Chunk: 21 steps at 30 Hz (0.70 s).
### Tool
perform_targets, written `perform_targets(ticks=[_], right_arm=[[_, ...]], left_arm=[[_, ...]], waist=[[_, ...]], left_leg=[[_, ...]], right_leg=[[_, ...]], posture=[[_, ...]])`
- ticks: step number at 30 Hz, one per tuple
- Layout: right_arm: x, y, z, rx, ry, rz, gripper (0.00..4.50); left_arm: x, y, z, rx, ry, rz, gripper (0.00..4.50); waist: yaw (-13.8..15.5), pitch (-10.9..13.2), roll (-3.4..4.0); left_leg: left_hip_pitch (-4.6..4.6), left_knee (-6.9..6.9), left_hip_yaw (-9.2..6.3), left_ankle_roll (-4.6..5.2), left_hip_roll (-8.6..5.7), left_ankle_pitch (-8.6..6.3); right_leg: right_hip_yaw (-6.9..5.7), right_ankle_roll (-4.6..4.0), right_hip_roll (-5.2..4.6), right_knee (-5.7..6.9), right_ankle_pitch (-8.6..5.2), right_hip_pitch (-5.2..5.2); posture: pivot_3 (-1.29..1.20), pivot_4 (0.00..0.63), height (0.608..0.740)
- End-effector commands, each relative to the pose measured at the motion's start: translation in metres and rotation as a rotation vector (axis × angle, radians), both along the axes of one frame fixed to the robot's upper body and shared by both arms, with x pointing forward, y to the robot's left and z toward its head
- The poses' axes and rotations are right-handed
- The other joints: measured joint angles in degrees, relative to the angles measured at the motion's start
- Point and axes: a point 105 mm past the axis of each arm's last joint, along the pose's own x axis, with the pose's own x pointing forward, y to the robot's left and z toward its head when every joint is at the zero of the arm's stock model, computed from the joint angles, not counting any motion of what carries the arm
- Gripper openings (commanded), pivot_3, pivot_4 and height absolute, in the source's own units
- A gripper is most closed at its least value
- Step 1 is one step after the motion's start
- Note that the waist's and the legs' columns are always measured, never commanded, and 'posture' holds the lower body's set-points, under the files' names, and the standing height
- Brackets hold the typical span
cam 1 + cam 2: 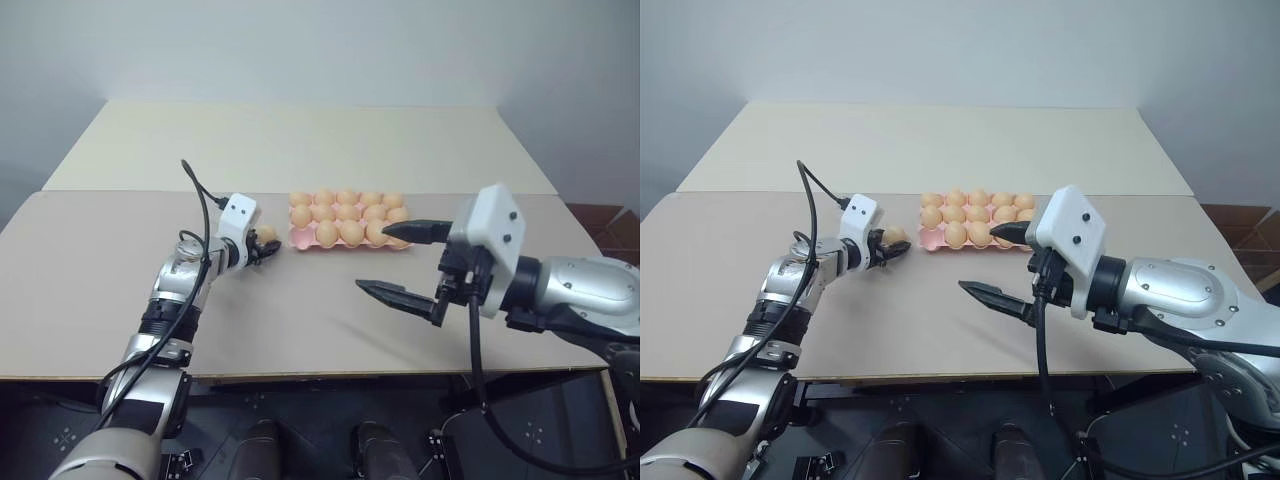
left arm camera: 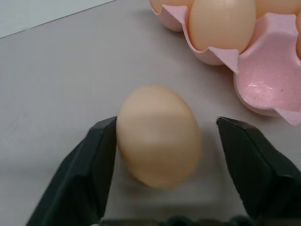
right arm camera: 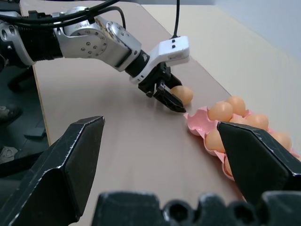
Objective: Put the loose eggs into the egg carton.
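Tabletop (image 1: pixel 90 280): beige, two slabs butted together, seam running left to right just beyond the carton.

Left end effector (image 1: pixel 265 245): reaching forward and to the right, low over the tabletop, just left of the carton's near left corner; fingers (image 2: pixel 89 165) set on either side of the loose egg, one finger against the shell, the other with a thin gap beside it; a narrowing stance around the egg, not clearly clamped.

Loose egg (image 2: pixel 157 134): pale orange-tan, lying on the tabletop between the left end effector's fingers, just beside the carton's near left corner, not in a cup.

Egg carton (image 1: pixel 300 241): pink, lidless, scalloped rim, at the middle of the tabletop near the seam, long side running left to right; nearly all cups filled with eggs of the same colour; one empty cup (image 2: pixel 263 84) at the near left corner, next to the loose egg.

Eggs in carton (image 1: pixel 338 212): upright in rows, touching or close to each other.

Right end effector (image 1: pixel 400 265): raised above the tabletop to the right of and nearer than the carton, pointing left; fingers spread wide, holding nothing, upper fingertip overlapping the carton's near right corner in the head views.
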Motion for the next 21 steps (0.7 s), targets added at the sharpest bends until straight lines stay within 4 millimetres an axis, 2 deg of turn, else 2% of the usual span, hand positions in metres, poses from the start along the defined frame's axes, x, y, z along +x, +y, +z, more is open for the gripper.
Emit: perform_targets(ticks=[1, 3, 7, 9, 13, 15, 21], right_arm=[[0.008, -0.007, 0.01, 0.05, 0.025, -0.081, 4.5], [0.01, -0.01, 0.012, 0.054, 0.035, -0.099, 4.5], [0.01, -0.011, 0.015, 0.044, 0.036, -0.107, 4.5], [0.009, -0.012, 0.016, 0.04, 0.033, -0.106, 4.5], [0.007, -0.019, 0.02, 0.038, 0.036, -0.116, 4.5], [0.006, -0.022, 0.021, 0.036, 0.041, -0.121, 4.5], [0.006, -0.026, 0.021, 0.029, 0.038, -0.149, 4.5]], left_arm=[[0.002, -0.003, 0.017, 0.004, -0.071, -0.03, 1.99], [0.0, -0.002, 0.017, 0.008, -0.077, -0.033, 1.72], [-0.001, 0.002, 0.02, 0.017, -0.1, -0.031, 1.69], [-0.002, -0.001, 0.031, 0.047, -0.162, -0.058, 1.67], [-0.007, -0.02, 0.058, 0.034, -0.259, -0.148, 1.67], [-0.007, -0.031, 0.064, 0.018, -0.274, -0.181, 1.67], [-0.005, -0.056, 0.058, 0.011, -0.251, -0.262, 1.67]], waist=[[0.01, 0.0, 0.0], [0.03, 0.0, 0.0], [0.02, 0.0, 0.0], [-0.02, 0.0, 0.0], [0.21, 0.0, 0.0], [0.51, 0.0, 0.0], [0.64, 0.0, 0.0]], left_leg=[[0.0, 0.0, 0.0, 0.0, 0.0, 0.0], [0.0, 0.0, 0.0, 0.0, -0.01, 0.0], [-0.02, 0.0, 0.0, 0.0, -0.01, 0.0], [-0.03, 0.0, -0.01, 0.0, -0.01, 0.0], [-0.04, 0.0, -0.01, 0.0, 0.0, 0.0], [-0.05, 0.0, -0.01, 0.0, -0.01, 0.0], [-0.04, 0.0, -0.01, 0.0, -0.02, 0.0]], right_leg=[[0.0, 0.0, -0.01, 0.01, 0.0, 0.0], [0.0, 0.0, -0.02, 0.02, 0.0, 0.0], [0.0, 0.0, -0.02, 0.01, 0.0, -0.01], [0.0, 0.0, -0.02, 0.01, 0.0, -0.02], [-0.01, 0.0, -0.04, 0.01, 0.0, -0.01], [-0.04, 0.01, -0.05, -0.02, 0.01, 0.01], [-0.03, 0.01, -0.03, -0.03, 0.01, 0.02]], posture=[[0.0, 0.15, 0.74], [0.0, 0.15, 0.74], [0.0, 0.15, 0.74], [0.0, 0.15, 0.74], [0.0, 0.15, 0.74], [0.0, 0.15, 0.74], [0.0, 0.15, 0.74]])
